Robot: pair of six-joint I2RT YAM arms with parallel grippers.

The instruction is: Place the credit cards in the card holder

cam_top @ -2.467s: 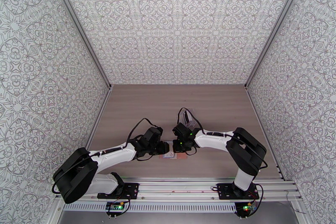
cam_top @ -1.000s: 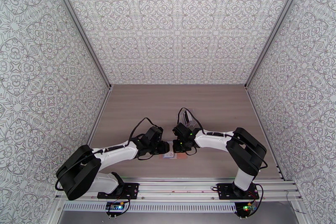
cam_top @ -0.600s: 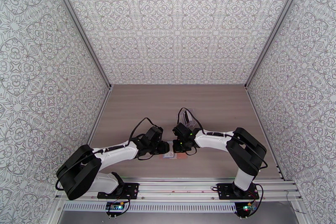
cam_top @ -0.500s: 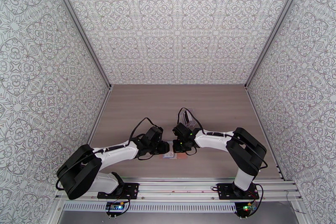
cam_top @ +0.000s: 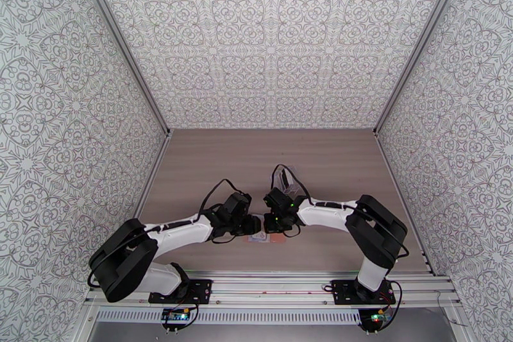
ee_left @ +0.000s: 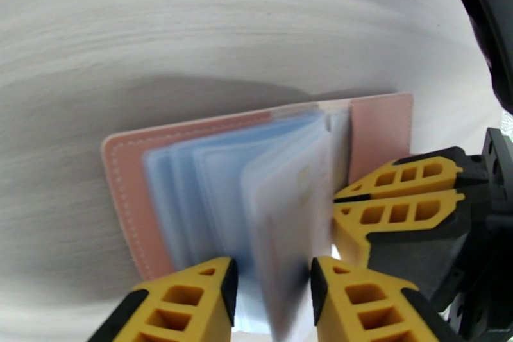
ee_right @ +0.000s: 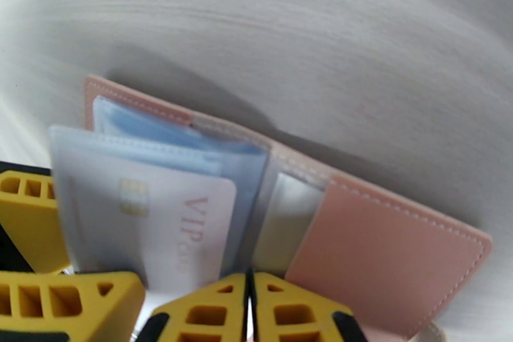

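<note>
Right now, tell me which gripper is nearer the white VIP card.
Left. The left gripper straddles the upright sleeve carrying the white VIP card. The right gripper, shut, sits just beside it by the card holder.

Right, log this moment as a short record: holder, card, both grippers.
card holder: open on the table, pink cover down, clear sleeves fanned up
white card: VIP print, against a raised sleeve; whether inside, unclear
left gripper: fingers either side of that sleeve; grip unclear
right gripper: shut, tips beside the holder's pink flap
</note>
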